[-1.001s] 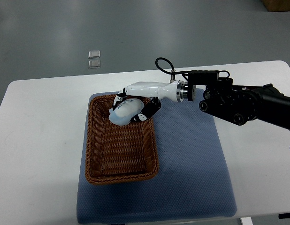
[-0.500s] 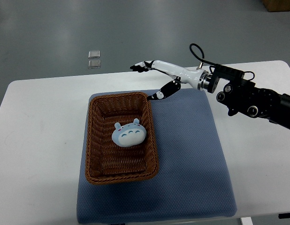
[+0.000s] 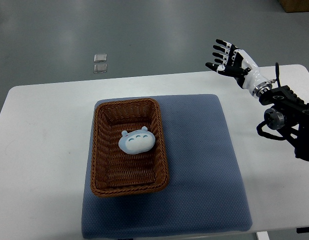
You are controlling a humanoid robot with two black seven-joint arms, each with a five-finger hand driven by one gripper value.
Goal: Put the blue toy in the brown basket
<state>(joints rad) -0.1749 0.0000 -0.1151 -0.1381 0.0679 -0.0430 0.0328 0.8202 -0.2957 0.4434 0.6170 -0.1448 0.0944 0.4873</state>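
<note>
The blue toy (image 3: 137, 141), a pale blue rounded figure with small ears, lies inside the brown wicker basket (image 3: 100, 150), near its middle. The basket stands on the left part of a blue mat (image 3: 204, 160). My right hand (image 3: 225, 56) is raised at the upper right, far from the basket, above the table's back edge. Its fingers are spread and it holds nothing. The left arm does not show.
The white table (image 3: 39, 150) carries the mat. Two small clear square things (image 3: 100, 63) lie on the grey floor behind the table. My right arm's black forearm (image 3: 287, 120) stretches over the table's right side.
My right hand let go of the blue toy, which dropped into the basket. The hand then drew back to the right and up, opening its fingers wide.
</note>
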